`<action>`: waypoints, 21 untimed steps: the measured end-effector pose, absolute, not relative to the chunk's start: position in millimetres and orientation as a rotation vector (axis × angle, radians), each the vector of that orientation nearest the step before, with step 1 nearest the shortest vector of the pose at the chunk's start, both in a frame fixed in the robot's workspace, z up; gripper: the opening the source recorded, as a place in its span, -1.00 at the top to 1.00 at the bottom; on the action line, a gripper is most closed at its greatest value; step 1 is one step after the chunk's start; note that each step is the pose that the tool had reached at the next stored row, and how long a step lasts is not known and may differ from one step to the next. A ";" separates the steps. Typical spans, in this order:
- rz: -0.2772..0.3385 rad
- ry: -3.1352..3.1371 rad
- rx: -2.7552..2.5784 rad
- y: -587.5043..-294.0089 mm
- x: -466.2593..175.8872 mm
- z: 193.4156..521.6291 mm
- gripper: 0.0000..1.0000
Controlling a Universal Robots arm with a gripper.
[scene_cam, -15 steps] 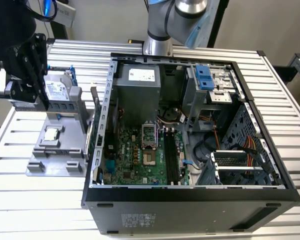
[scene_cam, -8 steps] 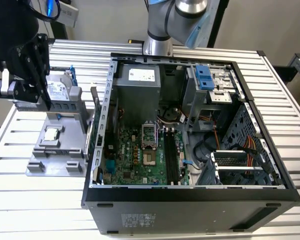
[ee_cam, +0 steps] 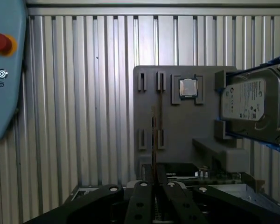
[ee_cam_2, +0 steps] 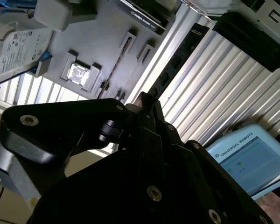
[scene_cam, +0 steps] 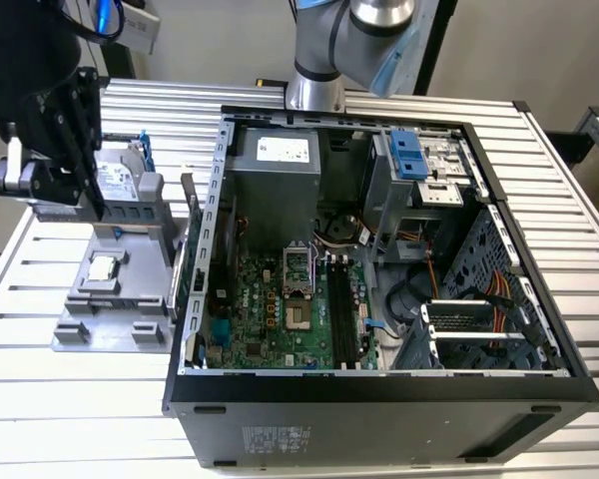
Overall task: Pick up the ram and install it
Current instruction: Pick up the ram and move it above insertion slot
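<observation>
Gripper [ee_cam: 155, 184] fingers [ee_cam: 143, 200] pinch ram [ee_cam: 153, 140]. Most of stick projects beyond tips, over grey fixture [ee_cam: 177, 130].
Risk: long overhang lets stick pivot or slip in pinch.
Tilted ram would miss motherboard slots [scene_cam: 341, 309], well apart from fingers, or clip case wall [scene_cam: 208, 230].

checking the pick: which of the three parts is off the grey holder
The ram, the thin dark stick, held in the gripper. The square chip and the silver hard drive sit on the holder.
</observation>
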State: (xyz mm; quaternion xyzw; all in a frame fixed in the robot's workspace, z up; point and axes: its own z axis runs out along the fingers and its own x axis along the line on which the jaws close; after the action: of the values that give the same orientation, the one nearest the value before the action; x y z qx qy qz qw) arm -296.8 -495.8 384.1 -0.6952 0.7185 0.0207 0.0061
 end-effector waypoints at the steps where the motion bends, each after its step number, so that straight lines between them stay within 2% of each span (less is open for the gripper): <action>1: 0.065 2.248 -2.176 -495.8 -296.4 384.1 1.00; 21: 0.065 2.248 -2.176 -495.8 -286.9 384.1 1.00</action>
State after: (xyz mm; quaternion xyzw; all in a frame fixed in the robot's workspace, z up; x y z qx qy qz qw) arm -286.9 -495.8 384.1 -0.6952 0.7185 0.0207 0.0061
